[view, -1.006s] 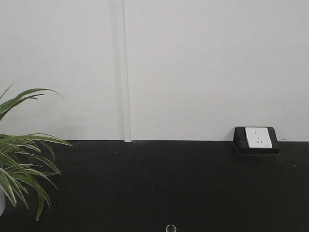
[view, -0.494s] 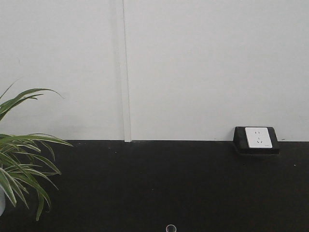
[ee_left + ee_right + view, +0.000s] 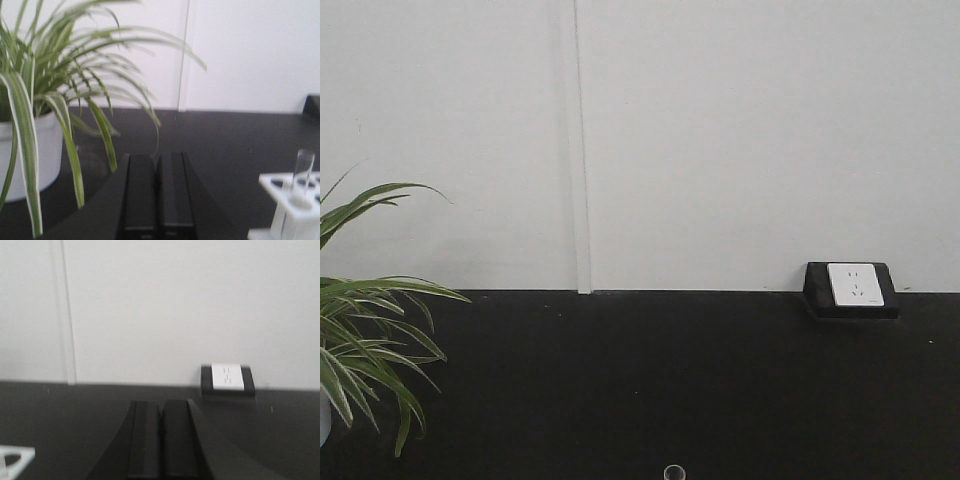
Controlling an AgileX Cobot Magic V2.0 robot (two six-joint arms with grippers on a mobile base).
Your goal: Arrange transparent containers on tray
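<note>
The left jaws were pressed flat together with nothing between them, and the right jaws were closed the same way. Ahead and to the right of the left jaws, a clear glass tube [image 3: 303, 172] stood in a white rack [image 3: 287, 210] on the black worktop [image 3: 225, 145]. A potted plant [image 3: 65, 100] sat to their left. A wall socket [image 3: 227, 377] lay beyond the right jaws.

glass tube [image 3: 673, 472]: front view, only the round rim shows, rest cut by bottom edge
plant [image 3: 360, 340]: cut by left edge
white rack [image 3: 292, 210]: left wrist view, blurred, cut at bottom-right corner
wall socket [image 3: 227, 377]: right wrist view, blurred, holes unclear
</note>
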